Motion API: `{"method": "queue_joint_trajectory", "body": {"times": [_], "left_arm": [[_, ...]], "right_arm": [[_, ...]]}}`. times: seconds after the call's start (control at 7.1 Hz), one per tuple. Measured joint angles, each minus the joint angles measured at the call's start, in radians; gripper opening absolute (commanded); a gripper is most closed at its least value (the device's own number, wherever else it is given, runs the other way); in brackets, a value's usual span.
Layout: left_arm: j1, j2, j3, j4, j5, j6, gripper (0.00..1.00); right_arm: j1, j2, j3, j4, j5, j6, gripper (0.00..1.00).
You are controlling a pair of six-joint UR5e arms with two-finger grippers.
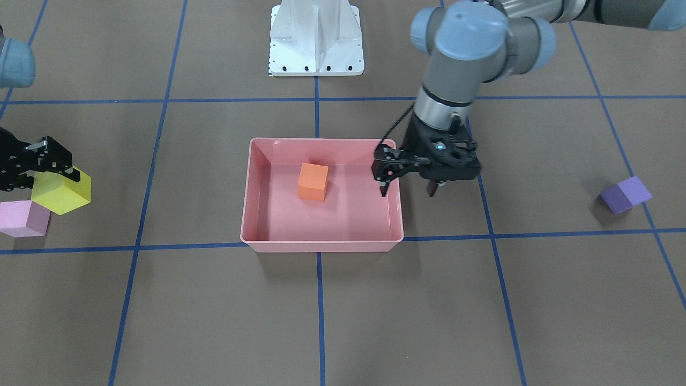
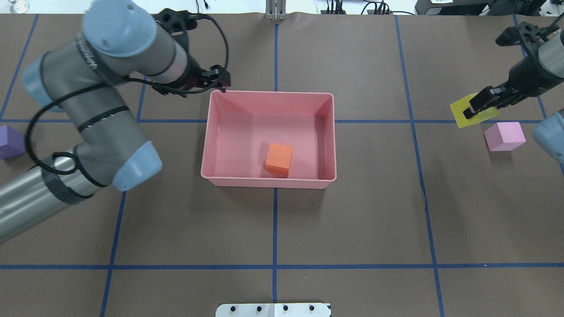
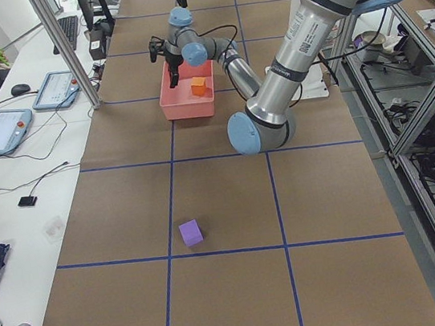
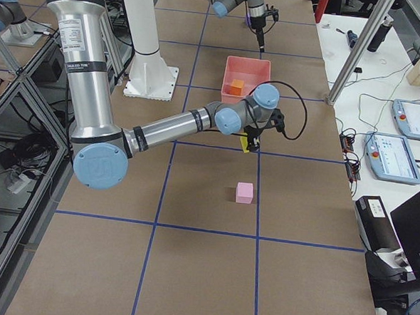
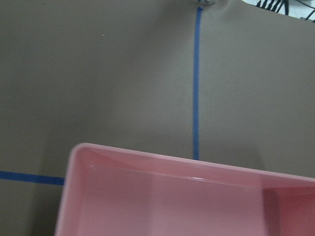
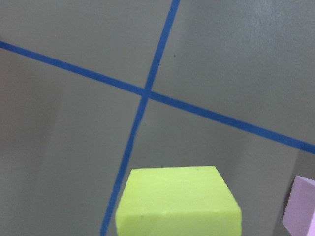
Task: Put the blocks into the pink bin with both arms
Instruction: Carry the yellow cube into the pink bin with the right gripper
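Note:
The pink bin point(image 1: 321, 244) point(image 2: 269, 183) lies mid-table with the orange block point(image 1: 313, 181) point(image 2: 279, 159) inside it. My left gripper point(image 1: 408, 188) point(image 2: 218, 83) is open and empty and hovers over the bin's far left corner; its wrist view shows that corner's rim point(image 5: 147, 161). My right gripper point(image 1: 51, 170) point(image 2: 473, 110) is shut on the yellow block point(image 1: 61, 193) point(image 2: 460, 117) point(image 6: 177, 201) and holds it tilted, well above the table, beside the light pink block point(image 1: 24, 218) point(image 2: 504, 136) point(image 6: 301, 206). The purple block point(image 1: 624, 194) point(image 2: 9, 141) point(image 3: 191, 232) lies alone at the table's left end.
The white base pedestal point(image 1: 316, 37) point(image 2: 273, 310) stands at the robot's edge of the table. Blue tape lines grid the brown table top. Tablets point(image 3: 2, 128) and cables lie on the white side table past the far edge.

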Motion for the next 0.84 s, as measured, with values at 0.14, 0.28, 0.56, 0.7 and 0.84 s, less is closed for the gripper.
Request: {"method": "queue_joint_trajectory", "body": {"times": [0.14,0.28,0.56,0.7,0.84], "left_arm": [[-0.092,0.095,-0.024,-0.003,-0.087,0.156,1.00],[-0.181,0.181,-0.031,-0.005,-0.157,0.323,1.00],[-0.329,0.316,-0.012,-0.006,-0.210,0.612,1.00],[-0.385,0.358,0.013,-0.007,-0.215,0.725,1.00],[-0.430,0.392,0.043,-0.007,-0.216,0.795,1.00]], "right_arm": [[-0.022,0.080,0.004,-0.015,0.007,0.143,0.00],[-0.065,0.162,0.005,-0.017,0.004,0.311,0.00],[-0.182,0.298,-0.001,-0.016,-0.068,0.565,0.00],[-0.245,0.344,-0.004,-0.016,-0.130,0.631,0.00],[-0.302,0.382,-0.010,-0.016,-0.193,0.675,0.00]]}}
